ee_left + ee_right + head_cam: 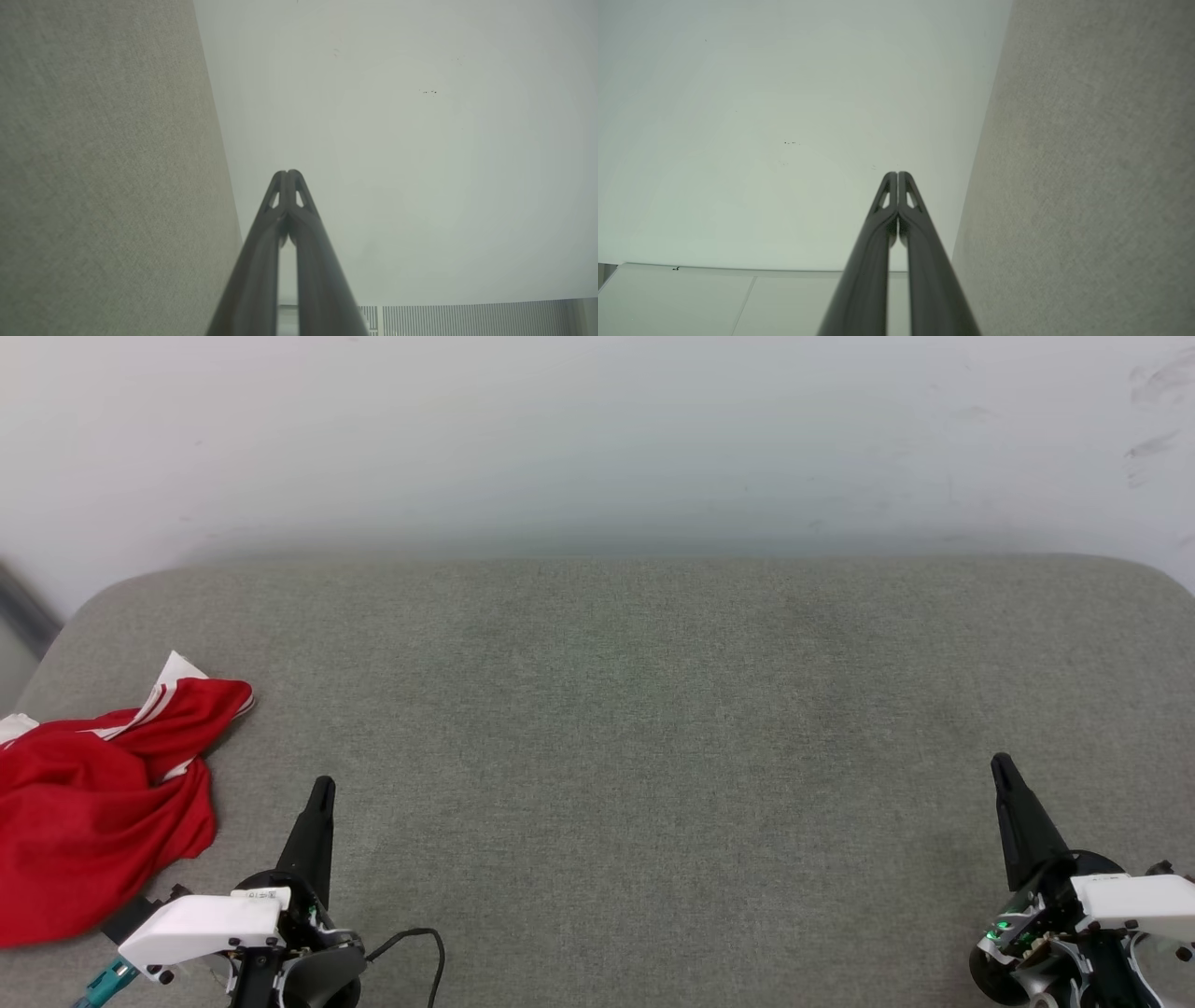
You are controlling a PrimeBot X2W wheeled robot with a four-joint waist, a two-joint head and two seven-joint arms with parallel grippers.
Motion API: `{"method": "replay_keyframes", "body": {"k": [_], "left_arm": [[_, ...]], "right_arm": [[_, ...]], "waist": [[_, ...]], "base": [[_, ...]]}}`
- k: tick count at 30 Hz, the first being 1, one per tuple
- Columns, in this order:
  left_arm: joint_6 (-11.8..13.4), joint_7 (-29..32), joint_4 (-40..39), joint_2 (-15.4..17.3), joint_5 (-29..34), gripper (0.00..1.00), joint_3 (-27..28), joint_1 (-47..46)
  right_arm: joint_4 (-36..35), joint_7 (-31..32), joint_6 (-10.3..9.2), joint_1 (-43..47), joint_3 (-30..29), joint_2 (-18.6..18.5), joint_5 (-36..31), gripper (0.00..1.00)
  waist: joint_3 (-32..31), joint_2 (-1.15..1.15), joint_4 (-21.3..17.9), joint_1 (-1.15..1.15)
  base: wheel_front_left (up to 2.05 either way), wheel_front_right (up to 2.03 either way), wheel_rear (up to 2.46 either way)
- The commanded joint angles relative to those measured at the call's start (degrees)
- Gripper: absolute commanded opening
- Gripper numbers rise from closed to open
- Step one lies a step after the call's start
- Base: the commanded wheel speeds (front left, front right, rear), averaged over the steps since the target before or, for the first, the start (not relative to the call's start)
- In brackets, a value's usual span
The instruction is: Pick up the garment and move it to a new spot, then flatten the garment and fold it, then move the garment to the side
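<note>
The garment (98,807) is seen crumpled on the pad (653,737), just left of the left gripper (321,790), whose jaws are closed on nothing. The right gripper (1002,767), likewise closed and empty, is well apart from it. The left jaws should be opened, then lowered onto a raised fold so that cloth alone is pinched.

Left tool (320,789): two long dark fingers, matte, tapering to narrow point. Small elongated cut-outs (274,199) just below fingertips. Left wrist cover (201,924): white, angular, dark screws (166,976) along lower edge. Small white label (263,894) with dark print, unreadable. Black cable (422,938) loops out of round dark housing; teal connector (101,982) at rear. Right tool (1001,765): same dark tapered fingers. Right wrist cover (1134,896): white. Green light (1001,926) inside silver-black housing.
</note>
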Motion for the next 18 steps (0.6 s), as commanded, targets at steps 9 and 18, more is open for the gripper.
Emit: {"method": "replay_keyframes", "body": {"k": [9,18], "left_arm": [[-0.19,0.08,-0.01,-0.12,0.09,0.0,0.05,-0.3],[-0.19,0.08,-0.01,-0.12,0.09,0.0,0.05,-0.3]], "right_arm": [[0.05,0.09,0.0,-0.66,0.03,0.27,-0.25,0.0],[0.05,0.09,0.0,-0.66,0.03,0.27,-0.25,0.0]], "waist": [[0.0,0.0,0.0,0.0],[0.0,0.0,0.0,0.0]], "base": [[0.0,0.0,0.0],[0.0,0.0,0.0]]}}
